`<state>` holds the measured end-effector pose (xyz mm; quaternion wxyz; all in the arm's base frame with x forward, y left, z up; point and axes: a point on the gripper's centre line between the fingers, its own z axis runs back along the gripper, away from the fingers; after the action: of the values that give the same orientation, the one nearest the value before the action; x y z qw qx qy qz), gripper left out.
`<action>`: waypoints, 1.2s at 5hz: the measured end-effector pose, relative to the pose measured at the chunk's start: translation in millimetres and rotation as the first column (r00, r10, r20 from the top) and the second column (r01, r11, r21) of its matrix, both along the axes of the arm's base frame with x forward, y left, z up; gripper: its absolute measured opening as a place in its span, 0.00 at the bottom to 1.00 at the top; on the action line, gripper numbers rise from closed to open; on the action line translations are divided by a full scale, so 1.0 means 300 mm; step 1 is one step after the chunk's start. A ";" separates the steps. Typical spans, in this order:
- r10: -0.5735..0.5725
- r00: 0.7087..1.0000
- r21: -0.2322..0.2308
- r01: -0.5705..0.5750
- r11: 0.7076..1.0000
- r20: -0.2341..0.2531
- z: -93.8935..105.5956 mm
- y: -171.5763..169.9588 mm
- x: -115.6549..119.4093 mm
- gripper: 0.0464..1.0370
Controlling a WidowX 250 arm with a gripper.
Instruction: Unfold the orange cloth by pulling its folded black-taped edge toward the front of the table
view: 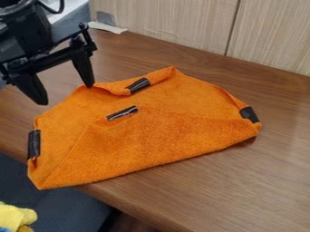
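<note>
One folded orange cloth [154, 138] on the table [272, 181] beside the gripper [66, 94]

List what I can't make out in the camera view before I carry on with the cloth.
All in the camera view:
Under the cloth: hidden by the cloth itself.
Contact between pincer and cloth: the slanted angle leaves it unclear at the far edge.
Rest of the arm: cut off by the upper left edge.
Rest of the yellow item: cut off by the lower left edge.
</note>
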<state>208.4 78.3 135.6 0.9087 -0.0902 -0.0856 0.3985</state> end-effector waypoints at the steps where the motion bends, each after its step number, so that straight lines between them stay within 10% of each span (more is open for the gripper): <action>1: -0.016 1.000 -0.011 0.016 1.000 -0.026 -0.017 -0.002 -0.004 0.96; 3: -0.270 0.949 0.015 0.276 0.961 -0.163 -0.047 0.073 0.074 0.96; 6: -0.651 0.754 0.028 0.655 0.755 -0.090 -0.161 0.047 0.158 0.96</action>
<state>255.7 92.4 87.3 0.9953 -0.0733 -0.0260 0.0570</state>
